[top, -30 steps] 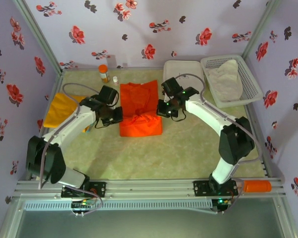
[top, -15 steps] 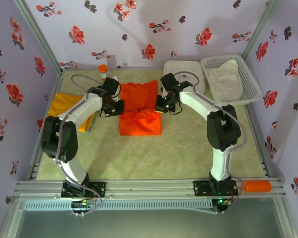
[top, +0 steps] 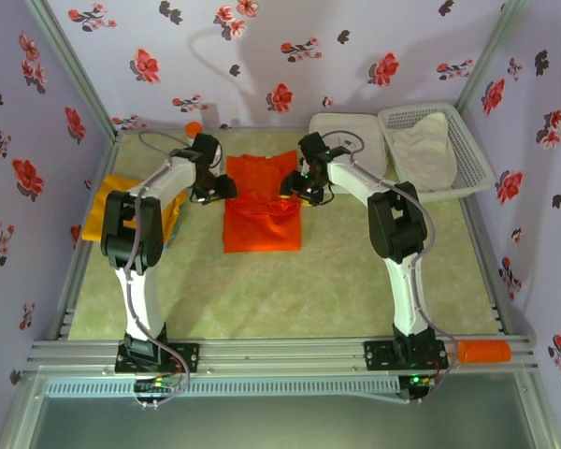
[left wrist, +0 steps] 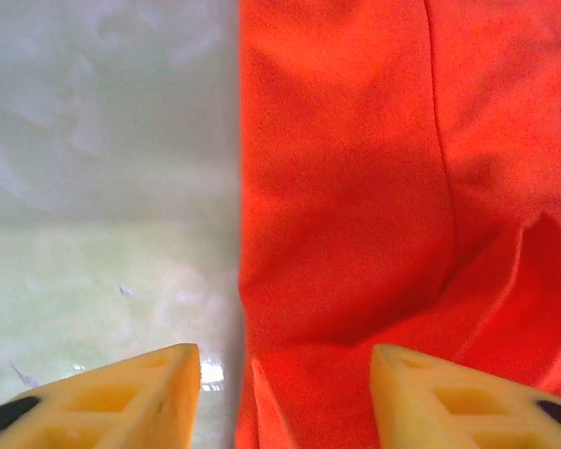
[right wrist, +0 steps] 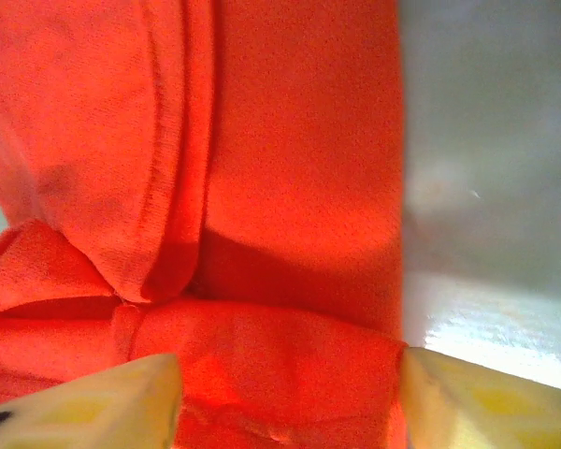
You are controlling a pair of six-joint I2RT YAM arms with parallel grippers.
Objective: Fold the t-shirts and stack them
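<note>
The orange-red t-shirt point(top: 262, 217) lies partly folded in the middle of the table, with a folded layer across its centre. My left gripper point(top: 222, 187) is at the shirt's left edge and is open; its yellow fingers point(left wrist: 122, 398) straddle that edge point(left wrist: 262, 309). My right gripper point(top: 294, 185) is open at the shirt's right edge, with a fold of the orange-red cloth point(right wrist: 280, 355) lying between its fingers point(right wrist: 486, 402). The mustard t-shirt point(top: 117, 201) lies at the far left, partly behind the left arm.
A white tray point(top: 346, 129) and a white basket point(top: 472, 154) holding pale cloth stand at the back right. An orange-capped bottle point(top: 194, 129) stands at the back, just behind the left arm. Bare green tabletop point(top: 290, 290) stretches in front of the shirt.
Both grippers have moved toward the far wall along the shirt's two sides. The bunched fold at the shirt's middle has moved with them and lies flatter.
</note>
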